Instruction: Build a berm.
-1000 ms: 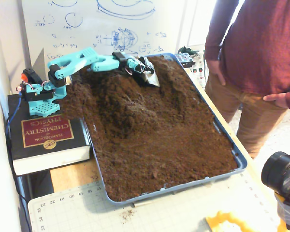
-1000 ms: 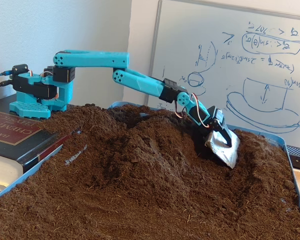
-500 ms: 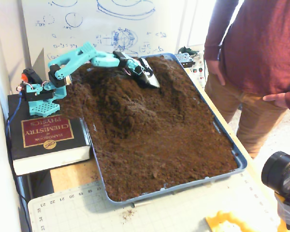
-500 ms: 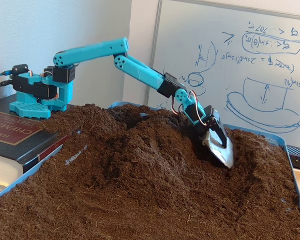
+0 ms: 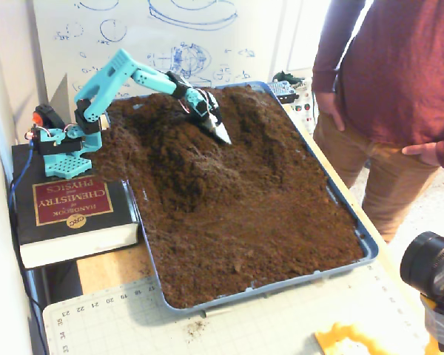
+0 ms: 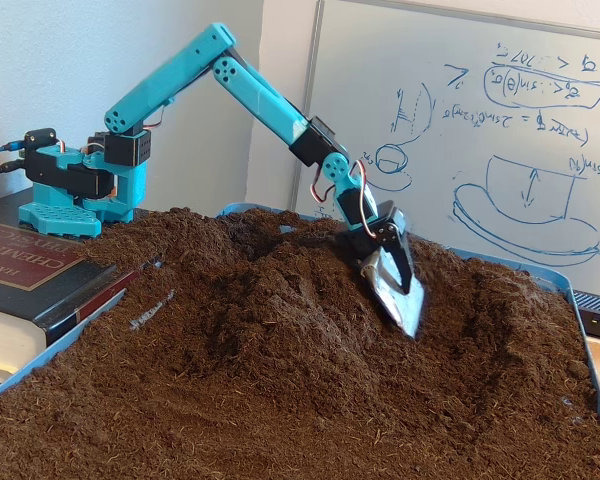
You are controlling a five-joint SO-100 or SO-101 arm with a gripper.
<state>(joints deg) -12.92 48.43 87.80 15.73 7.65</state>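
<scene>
Both fixed views: end effector (image 6: 400,300) touches berm's (image 6: 280,300) slope.

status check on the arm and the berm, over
Gripper with metal scoop blade, tip at the soil, jaws unclear. Berm raised mid-tray, trench on its right in that fixed view. Nothing blocking; person beside tray.

Turquoise plastic arm (image 6: 260,100), black servos, possibly red wiring
</scene>
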